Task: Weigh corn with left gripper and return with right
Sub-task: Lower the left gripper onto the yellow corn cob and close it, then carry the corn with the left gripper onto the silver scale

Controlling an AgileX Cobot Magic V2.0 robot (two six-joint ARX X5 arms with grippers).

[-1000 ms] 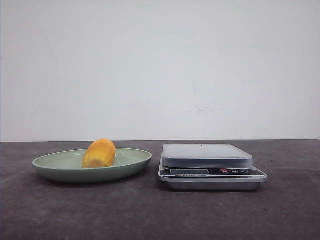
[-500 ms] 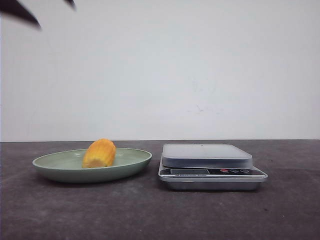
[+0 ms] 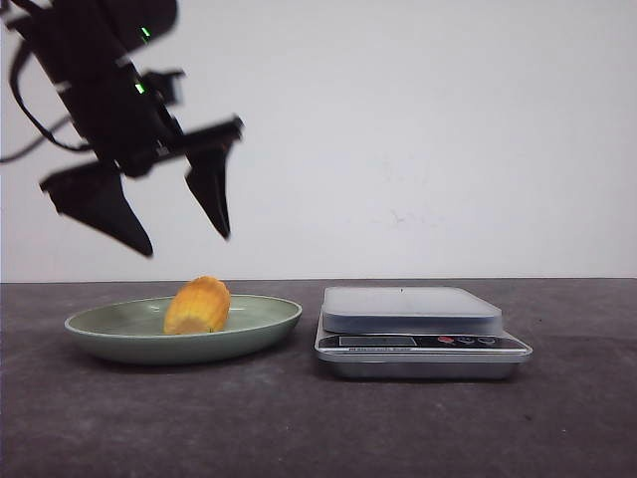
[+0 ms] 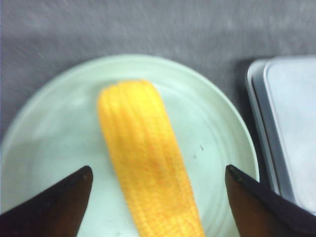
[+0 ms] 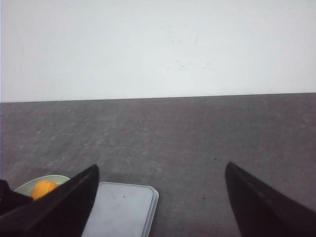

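Observation:
The orange-yellow corn (image 3: pixel 198 305) lies in the green plate (image 3: pixel 119 329) on the left of the table. My left gripper (image 3: pixel 185 241) hangs open above the corn, apart from it. In the left wrist view the corn (image 4: pixel 145 158) lies lengthwise between my open fingers on the plate (image 4: pixel 217 128). The silver scale (image 3: pixel 418 329) stands to the right of the plate, nothing on it. My right gripper (image 5: pixel 160 170) is open and empty, out of the front view; it looks over the scale (image 5: pixel 121 207) and a bit of the corn (image 5: pixel 43 188).
The dark grey table (image 3: pixel 318 428) ends at a white back wall. The scale's edge (image 4: pixel 284 133) shows beside the plate in the left wrist view.
My left arm has come down into the front view from the top left and now hangs over the plate. The corn, plate and scale have not moved.

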